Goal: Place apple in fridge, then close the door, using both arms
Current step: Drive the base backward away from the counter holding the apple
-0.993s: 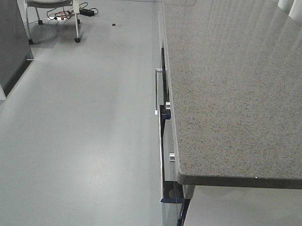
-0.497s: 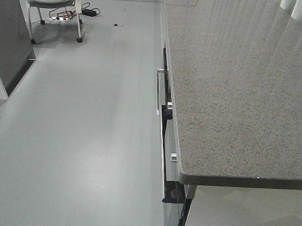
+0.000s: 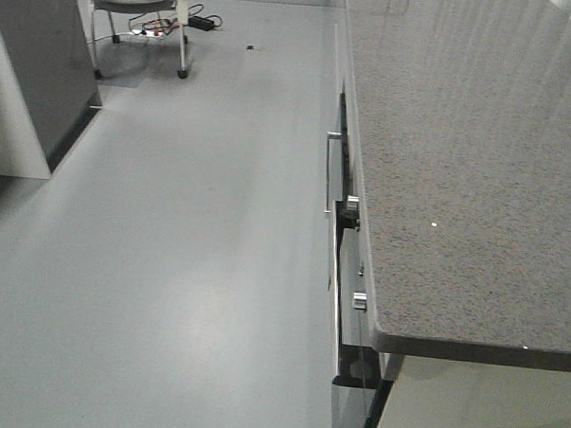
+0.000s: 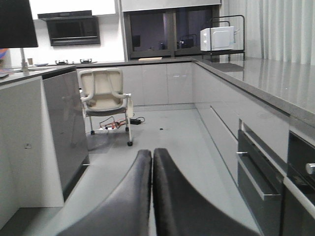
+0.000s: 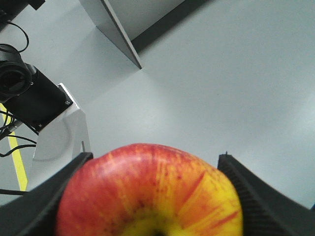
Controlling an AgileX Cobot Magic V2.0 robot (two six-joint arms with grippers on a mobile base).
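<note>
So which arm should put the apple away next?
Right. The right end effector already grips the round red-and-yellow apple; the left end effector is shut and holds nothing.

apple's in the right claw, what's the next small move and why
Probably turn or drive the base to find the fridge, which no view clearly shows. The right claw grips the apple over the floor, and the left claw is shut and empty.
</note>
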